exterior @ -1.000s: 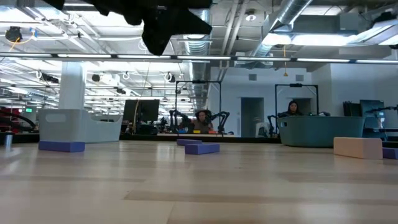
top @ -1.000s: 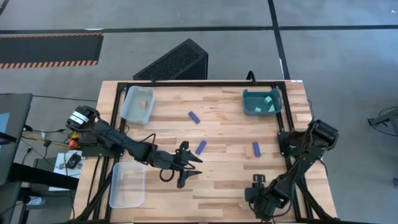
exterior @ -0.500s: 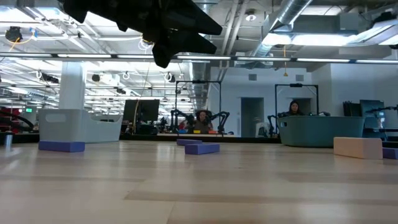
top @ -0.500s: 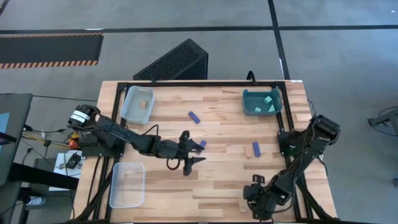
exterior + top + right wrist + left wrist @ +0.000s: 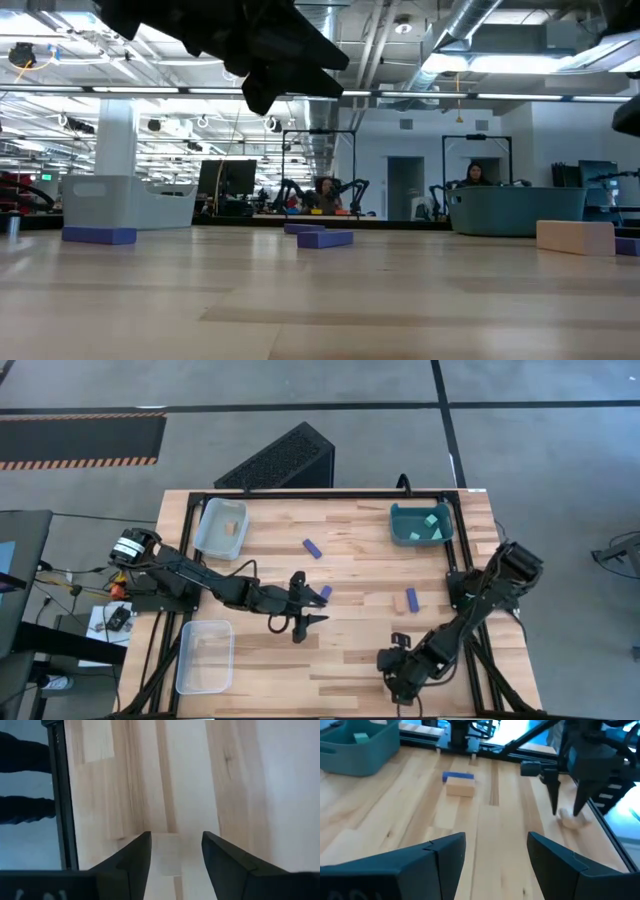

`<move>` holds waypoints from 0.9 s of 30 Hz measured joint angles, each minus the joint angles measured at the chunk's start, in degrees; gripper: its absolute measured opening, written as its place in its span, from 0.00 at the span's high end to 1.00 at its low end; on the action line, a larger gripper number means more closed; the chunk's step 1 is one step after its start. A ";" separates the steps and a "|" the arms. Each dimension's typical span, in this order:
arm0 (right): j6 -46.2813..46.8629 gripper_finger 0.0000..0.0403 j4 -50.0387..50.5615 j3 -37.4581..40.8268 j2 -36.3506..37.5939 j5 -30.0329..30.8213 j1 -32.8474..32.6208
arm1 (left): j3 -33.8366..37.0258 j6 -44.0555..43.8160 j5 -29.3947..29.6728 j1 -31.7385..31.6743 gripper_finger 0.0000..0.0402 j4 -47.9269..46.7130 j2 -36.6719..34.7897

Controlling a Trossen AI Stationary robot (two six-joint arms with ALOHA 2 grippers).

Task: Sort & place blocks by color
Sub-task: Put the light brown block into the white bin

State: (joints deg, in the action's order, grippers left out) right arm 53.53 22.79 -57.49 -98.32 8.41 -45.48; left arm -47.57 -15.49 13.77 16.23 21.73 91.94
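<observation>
Jaws spread on left gripper (image 5: 495,851) and right gripper (image 5: 565,813); four blue bars (image 5: 312,548) and two tan blocks (image 5: 460,786) on table (image 5: 350,665).

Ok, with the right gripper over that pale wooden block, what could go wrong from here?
1. The right gripper has its open fingers astride the small pale wooden block, which lies near the black table rail. An off-centre close could skid the block toward the edge.
2. The open left gripper hovers beside a dark blue oblong bar. A sideways drift might knock it askew.
</observation>
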 joint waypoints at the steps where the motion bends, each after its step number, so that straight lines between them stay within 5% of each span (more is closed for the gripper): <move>1: -0.04 0.51 -0.03 0.00 0.00 -0.79 0.36 | 0.00 -0.02 -0.31 0.00 0.50 -0.43 0.00; 27: -1.11 0.56 -4.21 1.07 -2.43 -5.32 0.30 | 0.00 -0.35 -1.58 0.13 0.51 -3.08 0.00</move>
State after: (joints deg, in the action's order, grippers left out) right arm 52.42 18.58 -56.42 -100.75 3.09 -45.18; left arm -47.57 -15.84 12.19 16.36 18.65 91.94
